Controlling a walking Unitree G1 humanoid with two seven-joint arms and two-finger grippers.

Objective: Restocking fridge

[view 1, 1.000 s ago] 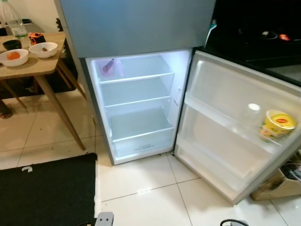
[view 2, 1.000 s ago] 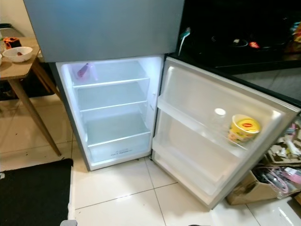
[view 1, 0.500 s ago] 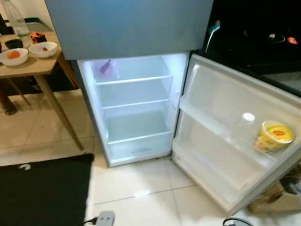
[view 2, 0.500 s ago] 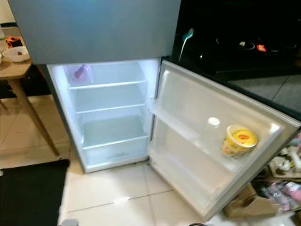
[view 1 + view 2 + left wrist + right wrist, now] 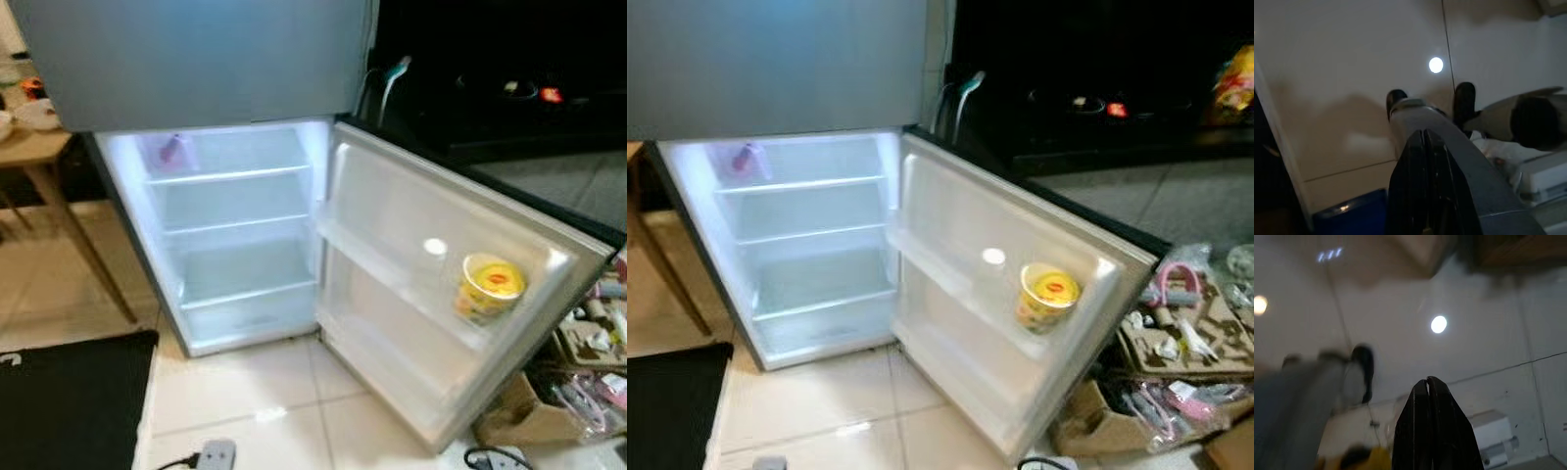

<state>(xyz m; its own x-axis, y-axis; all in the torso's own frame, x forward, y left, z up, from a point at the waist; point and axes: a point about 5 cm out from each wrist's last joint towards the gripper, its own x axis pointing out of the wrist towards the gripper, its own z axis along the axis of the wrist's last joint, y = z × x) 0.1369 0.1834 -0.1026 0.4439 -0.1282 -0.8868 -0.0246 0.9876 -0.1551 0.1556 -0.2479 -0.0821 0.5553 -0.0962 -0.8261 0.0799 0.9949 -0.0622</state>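
Tiled kitchen floor (image 5: 245, 382) is fronting the open fridge (image 5: 235, 245), shelves standing nearly bare, a yellow tub (image 5: 490, 287) sitting in its door rack. Left gripper (image 5: 1426, 147) and right gripper (image 5: 1427, 387) are hanging with fingers pressed together, empty. Floor clutter (image 5: 1166, 362) and a power strip (image 5: 214, 455) are risking a trip.

no text was legible; the yellow tub (image 5: 489, 287) at 3 o'clock bore a red logo, unreadable.

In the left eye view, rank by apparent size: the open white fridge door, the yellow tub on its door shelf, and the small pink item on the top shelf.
1. Open white fridge door, by far largest.
2. Yellow tub.
3. Small pink item, though it sits farther back, so its true size is unsure.
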